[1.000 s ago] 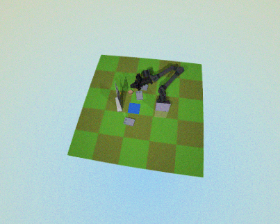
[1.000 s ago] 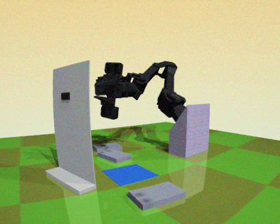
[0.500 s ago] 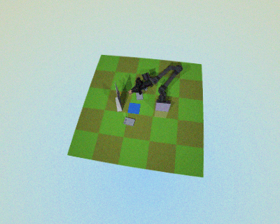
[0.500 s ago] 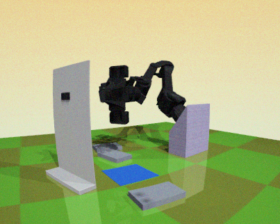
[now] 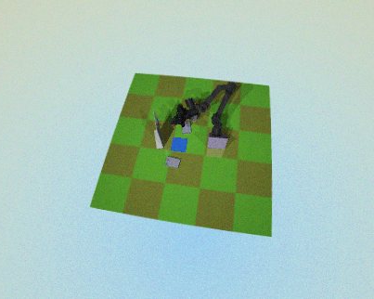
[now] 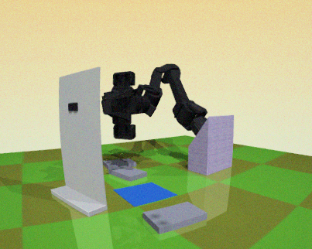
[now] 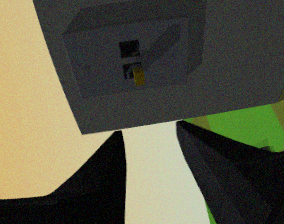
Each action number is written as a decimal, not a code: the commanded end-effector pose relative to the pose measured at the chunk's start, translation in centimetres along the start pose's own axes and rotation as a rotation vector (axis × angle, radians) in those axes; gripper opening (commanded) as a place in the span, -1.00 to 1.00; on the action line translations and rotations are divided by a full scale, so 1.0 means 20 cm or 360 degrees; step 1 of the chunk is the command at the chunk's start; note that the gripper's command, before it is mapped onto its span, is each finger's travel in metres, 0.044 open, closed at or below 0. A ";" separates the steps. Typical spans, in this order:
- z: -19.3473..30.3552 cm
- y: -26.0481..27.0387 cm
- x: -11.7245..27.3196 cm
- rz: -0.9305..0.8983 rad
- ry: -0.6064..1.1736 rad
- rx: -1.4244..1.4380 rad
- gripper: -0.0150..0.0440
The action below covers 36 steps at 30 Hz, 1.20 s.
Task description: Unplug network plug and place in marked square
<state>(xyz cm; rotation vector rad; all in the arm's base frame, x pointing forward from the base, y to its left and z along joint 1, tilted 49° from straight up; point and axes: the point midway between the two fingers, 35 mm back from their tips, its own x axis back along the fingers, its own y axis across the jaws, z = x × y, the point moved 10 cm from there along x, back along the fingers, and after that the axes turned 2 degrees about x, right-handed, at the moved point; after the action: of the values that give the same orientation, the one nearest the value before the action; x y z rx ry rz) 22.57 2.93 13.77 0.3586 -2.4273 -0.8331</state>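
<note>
The upright panel (image 5: 158, 139) (image 6: 83, 139) (image 7: 243, 60) stands on a flat foot. In the wrist view its near side carries a raised socket block (image 7: 100, 60) with two dark openings. The small yellow plug (image 7: 138, 76) shows at the lower opening; its thin tab cannot be made out, and the top and exterior views do not show the plug. My gripper (image 7: 149, 132) is partly open, with nothing between its fingers. The fingertips appear below the plug in the wrist view, apart from it. The blue marked square (image 5: 179, 144) (image 6: 145, 194) lies on the table beside the panel.
A grey slab (image 5: 173, 162) (image 6: 175, 217) lies on the near side of the square. Another grey slab (image 5: 187, 128) (image 6: 129, 173) lies beyond it, with a further grey piece (image 6: 119, 164) behind. The lilac wedge-shaped block (image 5: 217, 142) (image 6: 220, 144) stands under the arm's base.
</note>
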 end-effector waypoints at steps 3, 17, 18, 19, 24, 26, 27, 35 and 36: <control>-0.02 0.00 -0.08 -0.0001 -0.0007 -0.0004 0.04; -0.04 0.00 -0.15 -0.0002 -0.0007 -0.0004 0.04; -0.04 0.00 -0.16 -0.0002 -0.0007 -0.0004 0.04; -0.04 0.00 -0.16 -0.0002 -0.0008 -0.0004 0.04; -0.05 0.00 -0.19 -0.0002 -0.0008 -0.0004 0.04; -0.05 0.00 -0.20 -0.0003 -0.0008 -0.0004 0.04; -0.06 0.00 -0.21 -0.0003 -0.0008 -0.0004 0.04; -0.07 0.00 -0.25 -0.0003 -0.0009 -0.0003 0.04; -0.07 0.00 -0.26 -0.0003 -0.0009 -0.0003 0.04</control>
<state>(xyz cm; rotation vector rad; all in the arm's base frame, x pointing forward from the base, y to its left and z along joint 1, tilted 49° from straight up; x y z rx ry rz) 27.09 4.24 12.59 0.3606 -2.4283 -0.8337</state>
